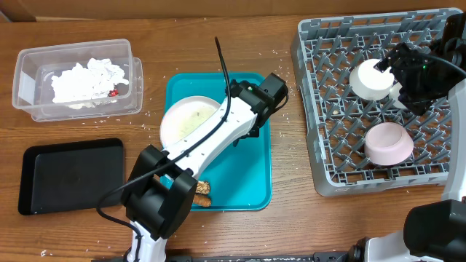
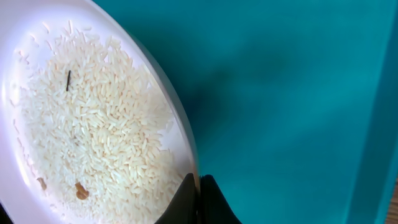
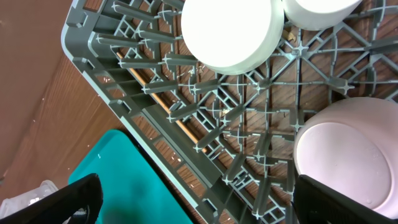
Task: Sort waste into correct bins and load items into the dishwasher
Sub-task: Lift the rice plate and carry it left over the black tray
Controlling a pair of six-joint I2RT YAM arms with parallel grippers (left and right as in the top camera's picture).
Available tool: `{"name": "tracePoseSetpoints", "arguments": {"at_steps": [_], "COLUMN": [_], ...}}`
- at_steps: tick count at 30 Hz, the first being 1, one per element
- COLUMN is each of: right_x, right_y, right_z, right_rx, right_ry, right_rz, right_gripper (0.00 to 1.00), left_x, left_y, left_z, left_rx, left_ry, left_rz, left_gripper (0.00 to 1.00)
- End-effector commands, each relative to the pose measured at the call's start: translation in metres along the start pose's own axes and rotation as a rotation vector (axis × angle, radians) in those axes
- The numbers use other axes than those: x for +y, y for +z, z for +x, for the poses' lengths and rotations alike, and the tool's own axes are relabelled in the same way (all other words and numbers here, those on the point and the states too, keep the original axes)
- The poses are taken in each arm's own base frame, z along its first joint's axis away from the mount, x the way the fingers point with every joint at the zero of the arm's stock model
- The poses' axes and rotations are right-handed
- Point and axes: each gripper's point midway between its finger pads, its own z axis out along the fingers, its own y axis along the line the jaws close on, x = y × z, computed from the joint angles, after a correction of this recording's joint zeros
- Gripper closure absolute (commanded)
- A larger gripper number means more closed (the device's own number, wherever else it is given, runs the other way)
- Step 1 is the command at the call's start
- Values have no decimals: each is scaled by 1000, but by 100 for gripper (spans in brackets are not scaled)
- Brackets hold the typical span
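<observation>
The white plate (image 1: 186, 120) is held above the teal tray (image 1: 251, 185). It holds loose rice (image 2: 99, 130) and a small orange bit (image 2: 81, 191). My left gripper (image 1: 244, 129) is shut on the plate's right rim (image 2: 199, 186). The grey dish rack (image 1: 320, 164) holds an upturned white bowl (image 1: 371, 80) and a pale pink bowl (image 1: 388, 143). My right gripper (image 1: 399, 73) hangs open and empty over the rack (image 3: 199, 205), with the white bowl (image 3: 230, 31) and the pink bowl (image 3: 348, 155) below it. The clear tub (image 1: 25, 87) holds white tissue (image 1: 87, 80) and a red wrapper (image 1: 113, 93). The black tray (image 1: 69, 175) stands front left.
A brown crumbly chunk (image 1: 202, 193) lies at the teal tray's front edge, beside my left arm. Stray rice grains (image 1: 282, 109) dot the wood between the tray and the rack. A second white dish (image 3: 317, 9) touches the white bowl in the rack.
</observation>
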Motion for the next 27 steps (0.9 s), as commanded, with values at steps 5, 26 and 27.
{"name": "tracePoseSetpoints", "arguments": {"at_steps": [5,26,27], "right_x": [5,5,5], "right_y": [-11,-11,-11], "right_z": [-7,-7,-7], "right_rx": [-38,-39,-39], "right_ry": [-7,-7,-7], "right_rz": [-16,-16,-16], "right_gripper": [0,0,0], "left_x": [46,258,266], "left_y": [-26,-14,-10], "left_z": [-21,-37,-38], "left_rx": [-16,248,257], "left_ry": [-155,-862,-885], "left_rz": [-129,-47,-26], "left_gripper": [96,96,96]}}
